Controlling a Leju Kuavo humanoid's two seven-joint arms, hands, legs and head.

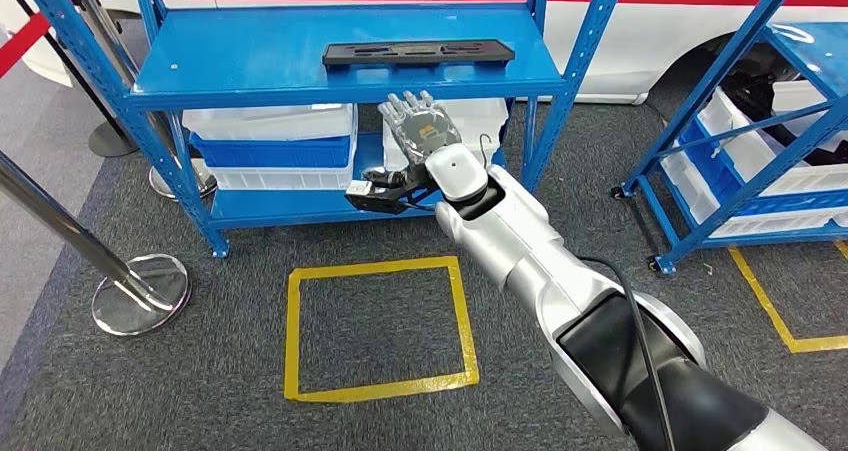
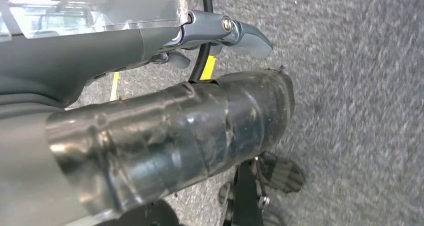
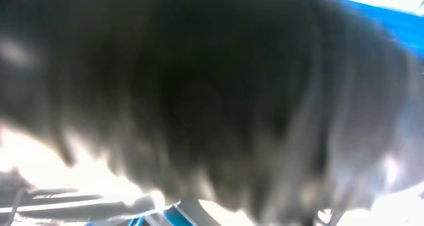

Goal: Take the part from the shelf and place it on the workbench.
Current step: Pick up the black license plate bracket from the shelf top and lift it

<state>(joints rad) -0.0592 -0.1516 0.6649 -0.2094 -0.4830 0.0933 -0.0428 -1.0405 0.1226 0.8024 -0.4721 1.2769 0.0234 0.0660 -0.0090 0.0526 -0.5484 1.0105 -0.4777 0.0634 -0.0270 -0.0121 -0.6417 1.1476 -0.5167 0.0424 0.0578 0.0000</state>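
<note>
The part (image 1: 418, 53), a long flat black piece, lies on the top board of the blue shelf (image 1: 250, 56), toward its right end. My right hand (image 1: 420, 131) is raised in front of the shelf, just below the top board's front edge and under the part. Its fingers are spread and point upward, holding nothing and not touching the part. The right wrist view is a dark blur against the blue shelf (image 3: 400, 25). My left hand (image 2: 150, 40) hangs over grey carpet (image 2: 360, 110), its thumb (image 2: 245, 35) out and nothing in it.
White and blue bins (image 1: 275, 146) fill the lower shelf. A yellow tape square (image 1: 380, 326) marks the carpet in front. A chrome stanchion base (image 1: 140, 291) stands at left. A second blue rack (image 1: 740, 151) with bins stands at right. A white vehicle (image 1: 640, 31) is behind.
</note>
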